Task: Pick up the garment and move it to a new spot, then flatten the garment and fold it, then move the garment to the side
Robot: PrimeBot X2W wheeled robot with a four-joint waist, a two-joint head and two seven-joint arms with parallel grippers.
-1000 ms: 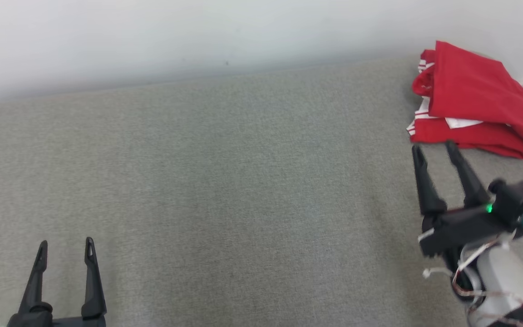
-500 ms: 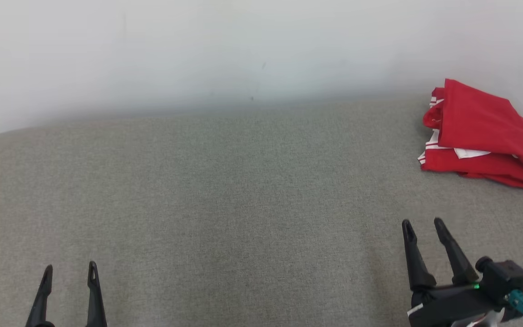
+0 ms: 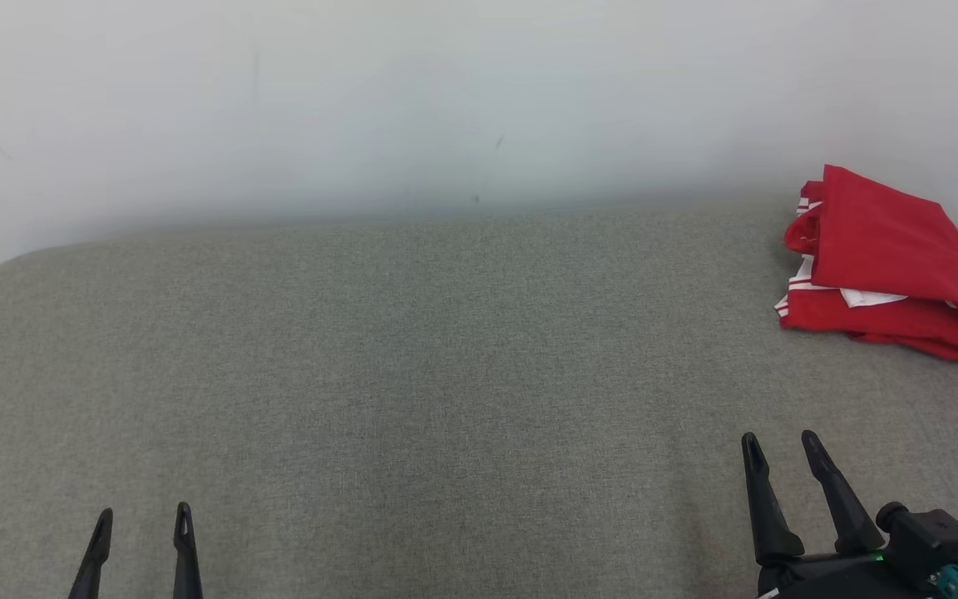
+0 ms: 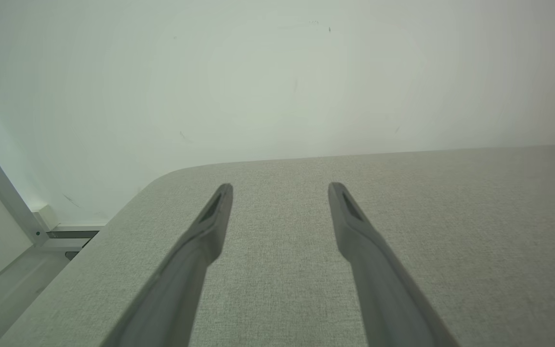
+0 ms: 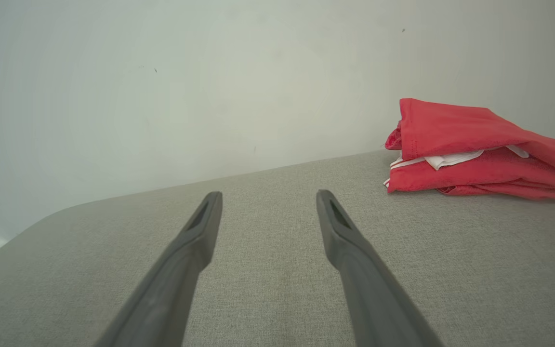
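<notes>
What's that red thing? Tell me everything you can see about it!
The folded red cloth garment has white stripes along one edge and a white piece peeking out between its layers. It lies in a soft, slightly lumpy stack at the far right of the grey fabric-covered table, near the pale wall. Nothing holds it.

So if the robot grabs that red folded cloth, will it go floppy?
Probably floppy: the red garment lies in loose soft layers, so lifted by one edge it would likely droop open. Pushed, it may bunch on the grey surface.
</notes>
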